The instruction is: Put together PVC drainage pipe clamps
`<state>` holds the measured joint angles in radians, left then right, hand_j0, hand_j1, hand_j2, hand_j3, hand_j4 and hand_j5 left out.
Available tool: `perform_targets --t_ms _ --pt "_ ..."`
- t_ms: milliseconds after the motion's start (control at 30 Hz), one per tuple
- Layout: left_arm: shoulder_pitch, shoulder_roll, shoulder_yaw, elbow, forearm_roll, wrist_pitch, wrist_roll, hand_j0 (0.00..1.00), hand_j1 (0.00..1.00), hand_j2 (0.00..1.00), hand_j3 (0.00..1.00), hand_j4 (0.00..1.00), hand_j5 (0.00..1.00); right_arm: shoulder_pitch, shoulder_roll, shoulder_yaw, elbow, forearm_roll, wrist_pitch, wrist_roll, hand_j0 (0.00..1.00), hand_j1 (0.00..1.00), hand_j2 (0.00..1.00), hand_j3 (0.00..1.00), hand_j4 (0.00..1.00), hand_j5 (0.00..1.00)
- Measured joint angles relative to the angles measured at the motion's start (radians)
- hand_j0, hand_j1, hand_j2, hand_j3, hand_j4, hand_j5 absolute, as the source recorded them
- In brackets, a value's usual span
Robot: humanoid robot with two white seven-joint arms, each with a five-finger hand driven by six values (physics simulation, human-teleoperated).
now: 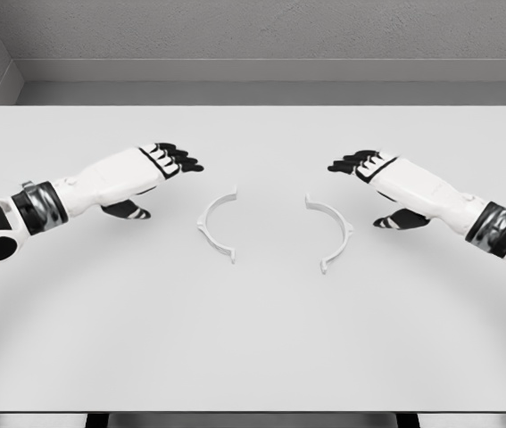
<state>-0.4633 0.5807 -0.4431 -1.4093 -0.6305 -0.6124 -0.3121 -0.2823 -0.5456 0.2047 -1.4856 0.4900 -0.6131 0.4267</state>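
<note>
White clamp halves [218, 226] & [332, 233] lie apart; left hand [165, 161], right hand [366, 165] relaxed, holding nothing.

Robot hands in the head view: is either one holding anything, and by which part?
Nothing is held. The left robot hand and right robot hand hover open above the table, apart from the two clamp halves lying between them.

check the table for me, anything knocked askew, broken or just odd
Nothing stands out. The two white clamp halves, left clamp half and right clamp half, lie flat on the table, apart, open sides facing each other. The left robot hand and right robot hand hover open nearby, holding nothing.
</note>
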Motion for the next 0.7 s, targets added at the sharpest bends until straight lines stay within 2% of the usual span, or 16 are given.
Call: perform_targets --t_ms 267,700 --pt "-0.017 -0.029 -0.027 0.011 -0.014 0.0 -0.001 1.0 1.0 1.0 1.0 1.0 1.0 -0.003 0.004 0.048 0.02 0.003 0.0 0.004 1.0 1.0 1.0 1.0 1.0 1.0" --pt "-0.077 -0.106 -0.066 0.139 -0.035 0.0 -0.003 1.0 1.0 1.0 1.0 1.0 1.0 -0.011 0.011 0.085 0.066 0.008 0.0 0.005 1.0 1.0 1.0 1.0 1.0 1.0"
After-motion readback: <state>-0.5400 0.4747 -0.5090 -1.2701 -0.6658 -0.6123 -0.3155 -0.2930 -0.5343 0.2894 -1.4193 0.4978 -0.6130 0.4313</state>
